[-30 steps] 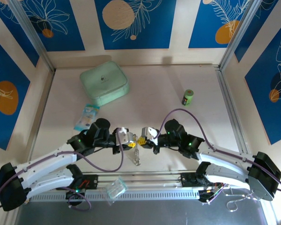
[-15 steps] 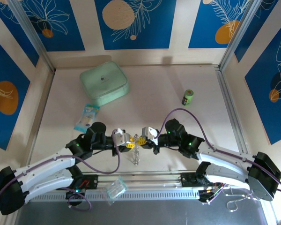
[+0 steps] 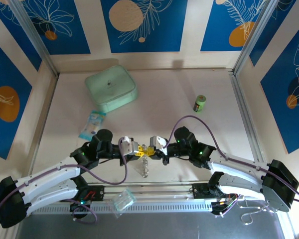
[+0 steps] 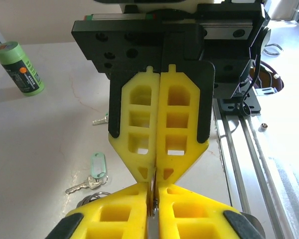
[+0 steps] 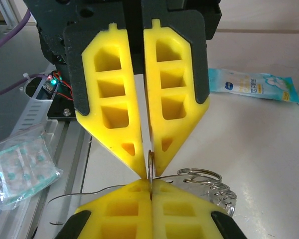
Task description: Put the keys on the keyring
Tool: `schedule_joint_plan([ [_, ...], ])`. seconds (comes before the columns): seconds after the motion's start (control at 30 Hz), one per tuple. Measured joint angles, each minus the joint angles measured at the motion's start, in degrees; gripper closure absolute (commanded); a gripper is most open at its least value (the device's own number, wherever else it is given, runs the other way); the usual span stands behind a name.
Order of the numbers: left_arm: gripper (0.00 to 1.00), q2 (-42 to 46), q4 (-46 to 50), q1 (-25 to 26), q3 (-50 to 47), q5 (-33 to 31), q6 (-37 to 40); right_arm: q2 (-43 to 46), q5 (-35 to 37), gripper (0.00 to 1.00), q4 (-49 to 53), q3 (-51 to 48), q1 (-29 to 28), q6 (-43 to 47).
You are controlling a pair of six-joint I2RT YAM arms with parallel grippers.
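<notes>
My left arm point(image 3: 50, 175) reaches from its base at the near left corner up toward the middle of the table point(image 3: 164, 94), its wrist turned so the left gripper point(image 3: 139, 149) points to the right. Those fingers are still slightly apart around the thin metal edge of the keyring point(image 5: 220, 195), closing on it at their very tips. Straight opposite, my right gripper point(image 3: 150, 148) points left and meets the left one tip to tip. Its fingers are pinched tight on the same thin edge, the metal caught between the two yellow pairs. The rest of the keyring, wire loops and a sparkly part, sits just below the meeting point, and I cannot tell whether it hangs free or touches the table. The green-headed key point(image 4: 97, 165) lies on the table under and a little to the far side of my fingertips, with the pale silver key point(image 4: 100, 120) further right, apart from it. Whether the green-headed one is joined to anything I cannot tell. My right arm point(image 3: 239, 168) mirrors the left, bowed in from the near right corner, its purple cable point(image 3: 189, 118) arching over the wrist
</notes>
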State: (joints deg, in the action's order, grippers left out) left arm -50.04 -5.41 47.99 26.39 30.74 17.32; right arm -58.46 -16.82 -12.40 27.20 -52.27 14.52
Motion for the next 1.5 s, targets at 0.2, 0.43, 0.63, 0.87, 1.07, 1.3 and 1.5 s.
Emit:
schedule_joint_plan([
  [0.2, 0.9, -1.2, -0.5, -0.3, 0.0, 0.8, -0.4, -0.2, 0.1, 1.0, 0.4, 0.0, 0.0, 0.0],
  [0.43, 0.84, -0.7, -0.1, -0.3, 0.0, 0.3, -0.3, -0.2, -0.2, 1.0, 0.5, 0.0, 0.0, 0.0],
  [0.63, 0.93, 0.0, 0.3, -0.2, -0.1, 0.6, -0.3, -0.2, -0.8, 1.0, 0.0, 0.0, 0.0, 0.0],
  [0.87, 1.0, -1.2, -0.2, -0.4, -0.1, 2.1, -0.3, -0.3, -0.5, 0.91, 0.2, 0.0, 0.0, -0.2],
  [1.07, 1.0, -1.1, 0.3, -0.4, 0.0, 0.8, -0.3, 3.5, 1.1, 0.59, -1.2, -2.2, 1.0, -3.6],
  [1.3, 1.0, -1.0, 1.6, -0.4, 0.5, -4.9, -1.5, 15.7, 16.7, 0.66, 6.0, -4.7, 3.5, -17.9],
  [1.5, 1.0, -1.1, 3.3, -0.4, 2.2, -9.1, -5.3, 13.8, 33.2, 0.68, 26.3, 2.2, 4.2, -39.6],
])
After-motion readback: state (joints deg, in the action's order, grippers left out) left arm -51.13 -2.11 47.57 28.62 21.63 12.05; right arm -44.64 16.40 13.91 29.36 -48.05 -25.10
